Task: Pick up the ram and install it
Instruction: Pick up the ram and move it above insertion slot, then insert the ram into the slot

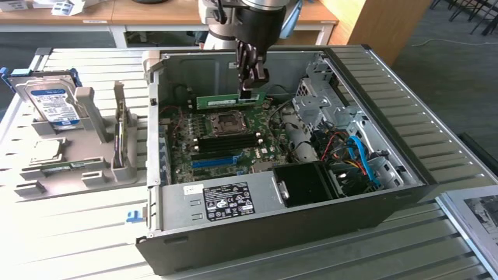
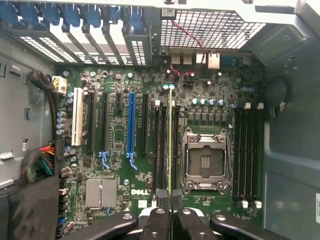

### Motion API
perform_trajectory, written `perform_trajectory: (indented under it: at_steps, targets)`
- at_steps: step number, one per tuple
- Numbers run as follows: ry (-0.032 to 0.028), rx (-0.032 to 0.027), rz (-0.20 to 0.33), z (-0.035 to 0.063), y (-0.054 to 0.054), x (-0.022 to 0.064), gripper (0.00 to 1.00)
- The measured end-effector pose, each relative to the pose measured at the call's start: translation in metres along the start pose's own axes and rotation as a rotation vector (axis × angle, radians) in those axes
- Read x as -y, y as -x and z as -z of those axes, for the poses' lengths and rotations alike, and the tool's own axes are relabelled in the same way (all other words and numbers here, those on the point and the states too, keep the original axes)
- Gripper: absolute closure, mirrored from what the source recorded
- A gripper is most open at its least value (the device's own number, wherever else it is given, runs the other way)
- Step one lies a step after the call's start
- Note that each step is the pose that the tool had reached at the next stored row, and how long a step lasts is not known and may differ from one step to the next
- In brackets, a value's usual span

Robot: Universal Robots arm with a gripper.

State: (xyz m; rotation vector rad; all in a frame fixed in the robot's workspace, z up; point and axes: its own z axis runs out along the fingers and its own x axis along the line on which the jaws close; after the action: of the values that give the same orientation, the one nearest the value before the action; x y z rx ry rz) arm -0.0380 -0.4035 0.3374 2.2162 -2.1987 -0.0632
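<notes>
Centrally, my gripper (image 1: pixel 247 91) is clamped on the ram (image 1: pixel 227 101), pinching the green stick at its upper edge so that it hangs lengthwise inside the open computer case (image 1: pixel 389 192), near the case's far wall and over the motherboard (image 1: pixel 225 143). In the exterior view a pale label shows on the ram's face; its print is too small to read.

Seen from the wrist, my gripper (image 2: pixel 170 214) has its fingers (image 2: pixel 156 220) drawn together on the ram (image 2: pixel 170 145), which appears edge-on as a thin yellow-green line. That line runs along the bank of black memory slots (image 2: pixel 161 145) just beside the CPU socket (image 2: pixel 205 160). Whether the stick's lower edge touches a slot, I cannot tell.

White lettering on the board (image 2: pixel 115 135) reads "DELL" (image 2: pixel 136 191), near a small ribbed heatsink (image 2: pixel 100 192). A long blue slot (image 2: pixel 132 125) lies between black ones, with a white slot (image 2: pixel 77 122) further out.

At the case's near end, the power supply (image 1: pixel 225 201) carries a black label with white print, not legible. On the exterior view's left, a grey stand (image 1: pixel 78 163) on the slatted table (image 1: pixel 70 233) holds a hard drive (image 1: pixel 51 105) with a blue-and-white label, also unreadable, well apart from the case.
</notes>
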Motion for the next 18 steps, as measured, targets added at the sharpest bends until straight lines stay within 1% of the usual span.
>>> perform_trajectory:
  at_steps: [13,18]
  targets:
    - [0.0001,-0.0002,0.0,-0.0002,0.0,0.0001,0.88]
    - [0.0,0.0,-0.001,-0.0086,-0.0001,0.0004,0.88]
